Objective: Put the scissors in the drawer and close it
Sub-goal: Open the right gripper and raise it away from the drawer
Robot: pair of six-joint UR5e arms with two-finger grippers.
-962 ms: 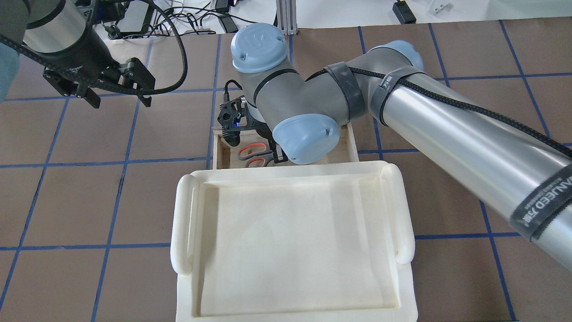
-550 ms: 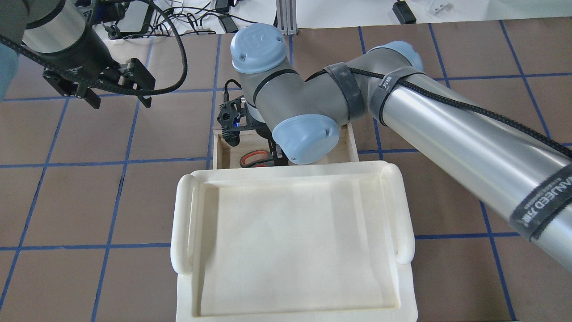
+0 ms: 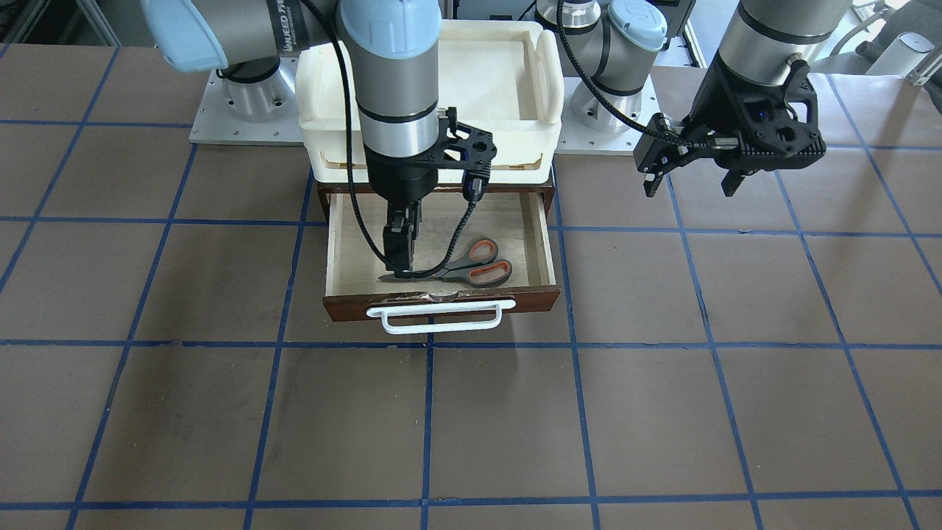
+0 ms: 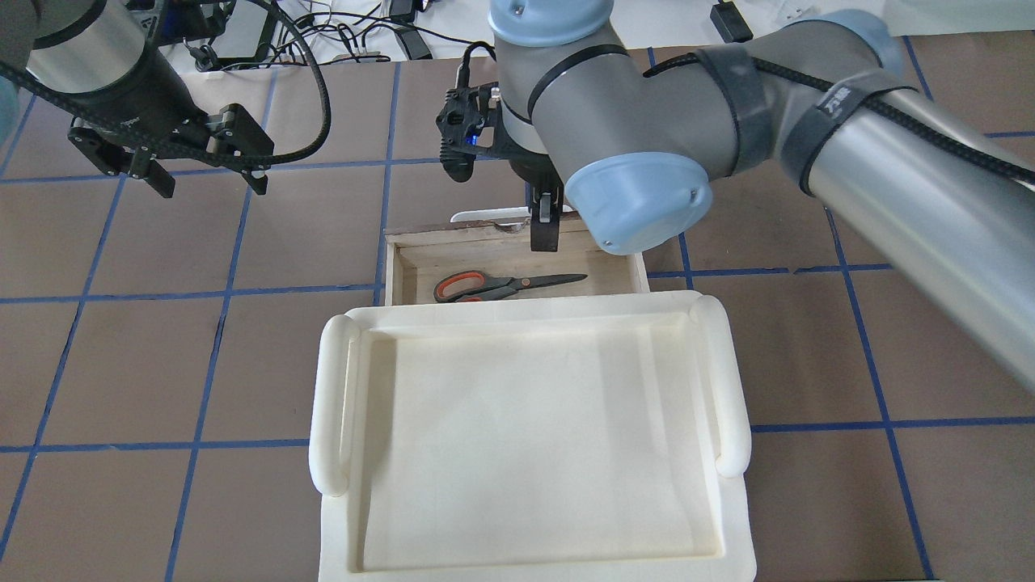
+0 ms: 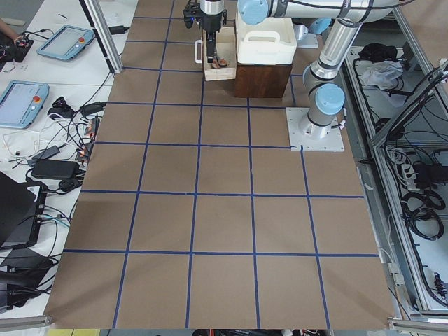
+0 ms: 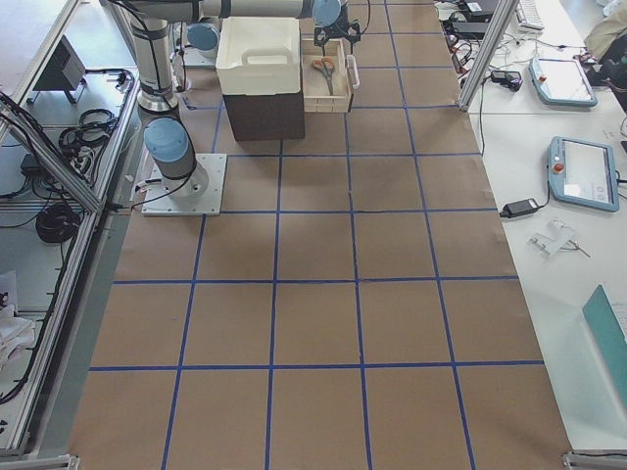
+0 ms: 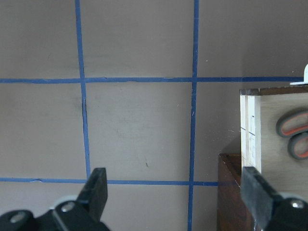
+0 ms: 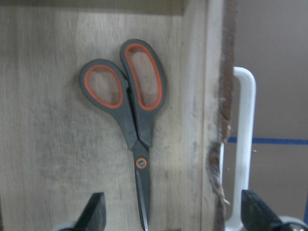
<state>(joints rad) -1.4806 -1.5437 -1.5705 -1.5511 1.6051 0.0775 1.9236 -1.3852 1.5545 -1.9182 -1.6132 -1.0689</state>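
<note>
While poised over the front wall of the open drawer (image 3: pixel 335 243), spreads fingers wide and grips nothing: right gripper (image 3: pixel 402 269). Lying flat on the drawer's floor just behind that wall: scissors (image 3: pixel 456 269). Off the drawer's left side, likewise spread and empty: left gripper (image 3: pixel 690 184).

Overhead and front cameras opposite, both on the drawer (image 3: pixel 359 250); wrist cameras close.

Scissors (image 4: pixel 505 284) flat inside open drawer (image 4: pixel 396 267)
</note>
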